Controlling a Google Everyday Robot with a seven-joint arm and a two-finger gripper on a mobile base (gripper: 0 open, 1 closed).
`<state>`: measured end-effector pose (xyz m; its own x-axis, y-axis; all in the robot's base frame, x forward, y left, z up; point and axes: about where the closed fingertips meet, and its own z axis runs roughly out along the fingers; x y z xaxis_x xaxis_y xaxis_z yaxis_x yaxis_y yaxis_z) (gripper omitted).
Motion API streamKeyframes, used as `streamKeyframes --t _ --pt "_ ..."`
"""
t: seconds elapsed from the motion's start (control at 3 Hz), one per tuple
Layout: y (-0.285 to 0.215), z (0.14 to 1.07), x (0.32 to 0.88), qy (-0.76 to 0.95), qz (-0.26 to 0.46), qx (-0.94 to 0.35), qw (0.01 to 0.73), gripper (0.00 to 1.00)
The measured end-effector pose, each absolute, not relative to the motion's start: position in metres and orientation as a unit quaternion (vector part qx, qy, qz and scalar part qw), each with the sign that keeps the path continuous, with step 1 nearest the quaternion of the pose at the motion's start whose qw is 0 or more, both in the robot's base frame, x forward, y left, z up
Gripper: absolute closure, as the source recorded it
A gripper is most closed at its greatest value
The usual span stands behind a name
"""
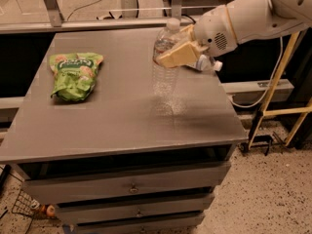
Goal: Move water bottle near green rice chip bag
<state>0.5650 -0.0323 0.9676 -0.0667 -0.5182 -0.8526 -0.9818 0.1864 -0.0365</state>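
- Gripper [168, 56]: sits over the right rear part of the table [122, 130], at the end of the white arm [243, 18], which reaches in from the right. Its tan fingers [183, 52] are clamped across the middle of the water bottle [165, 82], covering the label band. It is holding, not open.
- Water bottle: upright, cap on top, with its clear ribbed lower half hanging below the fingers. Its base is at or just above the tabletop, over a dark patch on the surface. I cannot tell whether it touches.
- Reason for the grip, in my judgement: a mid-body hold keeps the bottle vertical and balanced, so it can be carried sideways without tipping or sloshing.
- Green rice chip bag [74, 74]: lies flat on the left side of the table, well apart from the bottle, with bare tabletop between them.
- Task status, as judged: the bottle is secured, but the carry to the left is not yet done.
- Second bottle [208, 64]: lies on its side just behind the gripper at the right edge, its white cap pointing right. It is not the item in hand and is a possible snag for the wrist.
- Risk noted: thin ribbed plastic may flex under the squeeze, and the bottle should be set down short of the bag so as not to crush it.
- Drawers [131, 186] below the tabletop are closed and play no part.
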Motion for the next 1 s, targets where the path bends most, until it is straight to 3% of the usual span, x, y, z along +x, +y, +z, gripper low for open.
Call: streamKeyframes --t 0.33,1.0 --pt "-0.02 0.968 0.571 0.67 0.296 -0.565 0.38 1.0" --pt "0.074 0.994 0.592 0.642 0.308 -0.596 0.372 1.0"
